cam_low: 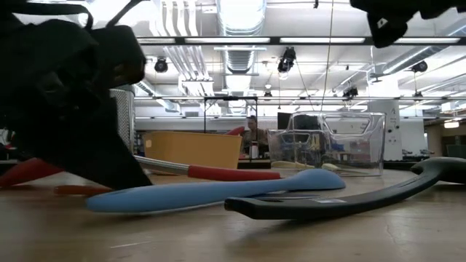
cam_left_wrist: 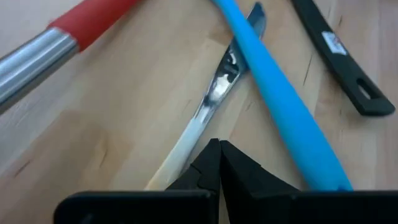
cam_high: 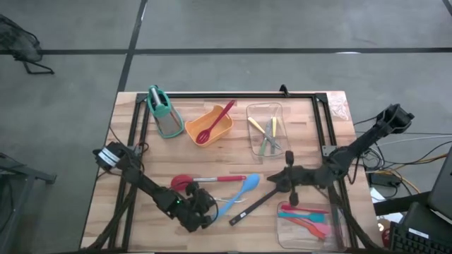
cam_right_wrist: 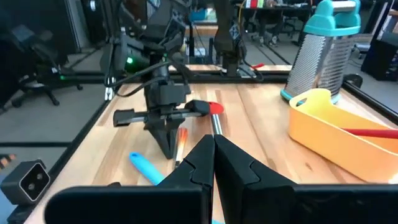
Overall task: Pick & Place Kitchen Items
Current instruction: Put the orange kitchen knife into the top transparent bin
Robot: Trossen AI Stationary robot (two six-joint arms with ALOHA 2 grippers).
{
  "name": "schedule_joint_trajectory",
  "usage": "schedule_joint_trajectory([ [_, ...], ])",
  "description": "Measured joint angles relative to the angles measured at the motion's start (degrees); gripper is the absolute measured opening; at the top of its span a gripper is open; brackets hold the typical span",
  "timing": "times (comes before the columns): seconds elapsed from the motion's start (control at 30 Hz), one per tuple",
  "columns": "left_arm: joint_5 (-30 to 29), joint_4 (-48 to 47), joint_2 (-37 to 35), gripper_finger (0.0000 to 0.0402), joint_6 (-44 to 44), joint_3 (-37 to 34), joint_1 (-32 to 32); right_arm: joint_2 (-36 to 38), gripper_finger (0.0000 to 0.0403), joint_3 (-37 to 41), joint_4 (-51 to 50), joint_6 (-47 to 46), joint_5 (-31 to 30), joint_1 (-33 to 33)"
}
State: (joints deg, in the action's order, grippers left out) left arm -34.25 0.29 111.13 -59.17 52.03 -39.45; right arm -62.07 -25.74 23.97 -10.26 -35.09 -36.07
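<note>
My left gripper (cam_high: 205,213) (cam_left_wrist: 219,149) is shut, pointing down at the table near the front, its tips beside a slim metal utensil with a pale handle (cam_left_wrist: 208,109). A blue spoon (cam_high: 244,189) (cam_left_wrist: 280,106) lies across that utensil. A red spatula with a metal handle (cam_high: 212,180) and a black ladle (cam_high: 258,204) (cam_low: 349,204) lie flat close by. My right gripper (cam_high: 274,181) (cam_right_wrist: 214,146) is shut and empty, raised above the black ladle. My left gripper's shut fingertips (cam_left_wrist: 211,155) come from above and stand right at the slim utensil's handle (cam_left_wrist: 186,143), which lies flat on the table. I cannot tell whether they touch it.
An orange tub (cam_high: 210,127) with a red spoon, a teal-handled grater (cam_high: 162,109) and a clear tray (cam_high: 267,130) with yellow and green pieces stand at the back. Another clear tray (cam_high: 307,220) with red and teal utensils sits at the front right.
</note>
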Motion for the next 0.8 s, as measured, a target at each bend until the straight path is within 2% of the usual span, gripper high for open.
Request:
schedule_joint_trajectory([
  [0.1, -0.52, -2.13, -0.26, 0.001, -0.49, -0.14, -0.94, -5.47, 0.0008, -3.31, -0.15, -0.27, 0.02, 0.0],
  [0.27, -5.86, -1.91, -2.71, 0.0007, 4.14, 0.06, -2.53, -14.79, 0.0008, -9.57, -1.86, -4.77, 1.03, 0.02],
  [0.43, -7.49, -3.08, -5.58, 0.0008, 8.31, 0.32, -2.89, -24.1, 0.0008, -18.69, -13.27, -10.19, 5.29, 0.89],
  [0.57, -11.48, -4.99, -6.21, 0.0008, 8.44, 0.18, -2.83, -30.73, 0.0008, -26.83, -24.08, -12.97, 7.04, 1.68],
  [0.7, -12.97, -7.4, -6.23, 0.0005, 7.76, 0.24, -2.81, -36.19, 0.0008, -35.35, -37.45, -15.99, 9.06, 2.62],
  [0.8, -13.62, -9.98, -6.23, 0.0006, 6.58, 0.15, -2.82, -40.38, 0.0008, -40.32, -42.23, -16.4, 10.14, 3.36],
])
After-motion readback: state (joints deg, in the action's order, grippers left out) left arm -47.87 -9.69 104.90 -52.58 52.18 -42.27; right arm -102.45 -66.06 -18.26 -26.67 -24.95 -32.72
